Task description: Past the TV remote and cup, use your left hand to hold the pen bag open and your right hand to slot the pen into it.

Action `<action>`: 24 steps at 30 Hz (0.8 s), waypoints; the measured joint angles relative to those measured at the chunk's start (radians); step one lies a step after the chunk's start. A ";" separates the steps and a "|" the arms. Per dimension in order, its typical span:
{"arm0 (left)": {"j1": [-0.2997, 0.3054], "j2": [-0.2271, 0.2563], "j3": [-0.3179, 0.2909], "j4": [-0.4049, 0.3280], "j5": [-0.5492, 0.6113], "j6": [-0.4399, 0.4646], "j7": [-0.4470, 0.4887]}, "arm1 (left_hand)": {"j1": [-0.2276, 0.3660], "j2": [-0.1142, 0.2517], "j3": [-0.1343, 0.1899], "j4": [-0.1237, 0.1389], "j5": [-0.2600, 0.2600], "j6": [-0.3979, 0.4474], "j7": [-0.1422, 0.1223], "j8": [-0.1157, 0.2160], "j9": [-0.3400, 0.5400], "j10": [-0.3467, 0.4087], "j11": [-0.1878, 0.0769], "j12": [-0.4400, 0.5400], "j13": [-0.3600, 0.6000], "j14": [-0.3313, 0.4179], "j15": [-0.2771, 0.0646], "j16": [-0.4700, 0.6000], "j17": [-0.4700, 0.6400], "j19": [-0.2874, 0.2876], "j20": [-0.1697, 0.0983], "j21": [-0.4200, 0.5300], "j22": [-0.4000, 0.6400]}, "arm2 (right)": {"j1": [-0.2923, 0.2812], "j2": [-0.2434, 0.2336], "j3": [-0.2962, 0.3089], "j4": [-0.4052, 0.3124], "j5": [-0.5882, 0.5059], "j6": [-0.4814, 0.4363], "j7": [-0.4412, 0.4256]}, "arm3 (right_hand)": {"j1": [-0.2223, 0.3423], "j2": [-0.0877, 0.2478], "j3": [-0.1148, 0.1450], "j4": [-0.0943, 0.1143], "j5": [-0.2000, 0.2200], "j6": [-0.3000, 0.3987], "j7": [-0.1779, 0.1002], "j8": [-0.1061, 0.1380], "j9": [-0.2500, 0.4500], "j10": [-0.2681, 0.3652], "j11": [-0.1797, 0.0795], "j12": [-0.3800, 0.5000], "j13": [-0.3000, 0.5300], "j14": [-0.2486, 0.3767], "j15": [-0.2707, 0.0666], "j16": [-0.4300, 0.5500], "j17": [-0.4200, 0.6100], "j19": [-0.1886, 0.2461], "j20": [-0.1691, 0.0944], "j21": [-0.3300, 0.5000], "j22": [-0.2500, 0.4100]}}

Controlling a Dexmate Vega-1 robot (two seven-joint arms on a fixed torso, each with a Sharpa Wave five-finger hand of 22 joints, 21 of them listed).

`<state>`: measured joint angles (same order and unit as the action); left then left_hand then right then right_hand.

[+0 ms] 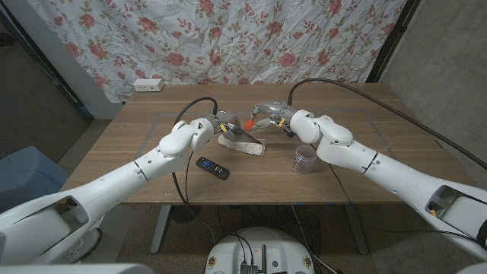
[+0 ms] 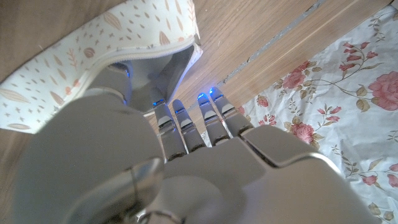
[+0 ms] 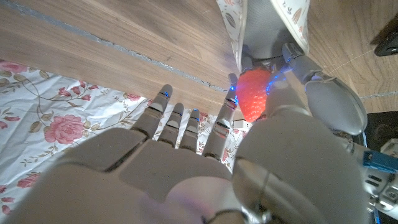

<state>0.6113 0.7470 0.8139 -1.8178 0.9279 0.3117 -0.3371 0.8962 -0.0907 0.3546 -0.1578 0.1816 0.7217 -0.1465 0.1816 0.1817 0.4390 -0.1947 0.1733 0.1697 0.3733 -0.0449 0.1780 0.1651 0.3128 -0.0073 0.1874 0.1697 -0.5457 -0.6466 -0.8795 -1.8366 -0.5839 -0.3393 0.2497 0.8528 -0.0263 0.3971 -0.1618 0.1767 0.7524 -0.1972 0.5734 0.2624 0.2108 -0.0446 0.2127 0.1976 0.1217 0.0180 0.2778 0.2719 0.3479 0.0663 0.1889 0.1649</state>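
The pen bag (image 1: 245,142), white with a leaf print, lies on the table beyond the black TV remote (image 1: 213,167) and the clear cup (image 1: 305,159). My left hand (image 1: 218,122) grips its far end; in the left wrist view the thumb reaches under the bag's rim (image 2: 112,37) and the mouth gapes. My right hand (image 1: 271,114) pinches the pen, whose red strawberry-shaped top (image 1: 249,120) (image 3: 254,93) sits right at the bag's mouth (image 3: 261,25). The pen's shaft is hidden by the fingers and the bag.
A flowered curtain (image 1: 251,38) hangs behind the table, with a white power strip (image 1: 148,84) at the back left edge. The remote's corner (image 3: 388,40) shows beside the bag in the right wrist view. A taped outline (image 1: 358,114) runs across the wood.
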 measured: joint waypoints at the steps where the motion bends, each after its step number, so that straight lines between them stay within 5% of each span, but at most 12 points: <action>1: 0.000 0.000 0.000 0.000 -0.001 -0.001 0.001 | 0.000 0.000 0.000 0.000 0.000 0.000 0.000 0.000 0.000 0.000 0.000 0.000 0.000 0.000 0.000 0.000 0.000 0.000 0.000 0.000 0.000 | 0.000 0.002 -0.001 0.002 0.000 0.000 0.000 | 0.000 0.000 -0.001 -0.001 0.000 0.000 0.000 0.000 0.000 0.000 0.000 0.000 0.000 0.000 0.000 0.000 0.000 0.000 0.000 0.000 0.000; 24: -0.006 0.005 0.004 0.005 -0.010 -0.008 0.005 | 0.000 0.000 0.000 0.000 0.000 -0.008 0.000 0.000 0.000 0.000 0.000 0.005 0.000 0.000 0.000 0.000 0.000 -0.005 -0.002 0.000 0.000 | -0.001 0.029 -0.024 0.029 -0.042 0.000 -0.007 | 0.000 0.000 -0.001 -0.001 0.001 0.000 0.000 -0.003 0.000 0.007 0.000 0.000 0.000 0.007 -0.004 0.000 0.000 0.000 0.000 0.000 0.000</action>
<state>0.6050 0.7517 0.8183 -1.8129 0.9182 0.3033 -0.3323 0.8963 -0.0907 0.3547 -0.1577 0.1816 0.7142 -0.1463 0.1816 0.1817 0.4391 -0.1947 0.1781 0.1697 0.3734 -0.0448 0.1780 0.1651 0.3073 -0.0091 0.1875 0.1696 -0.5466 -0.6176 -0.9036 -1.8078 -0.6258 -0.3389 0.2425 0.8528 -0.0264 0.3958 -0.1630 0.1777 0.7523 -0.1973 0.5703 0.2624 0.2181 -0.0446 0.2127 0.1976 0.1292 0.0144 0.2778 0.2718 0.3479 0.0662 0.1889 0.1649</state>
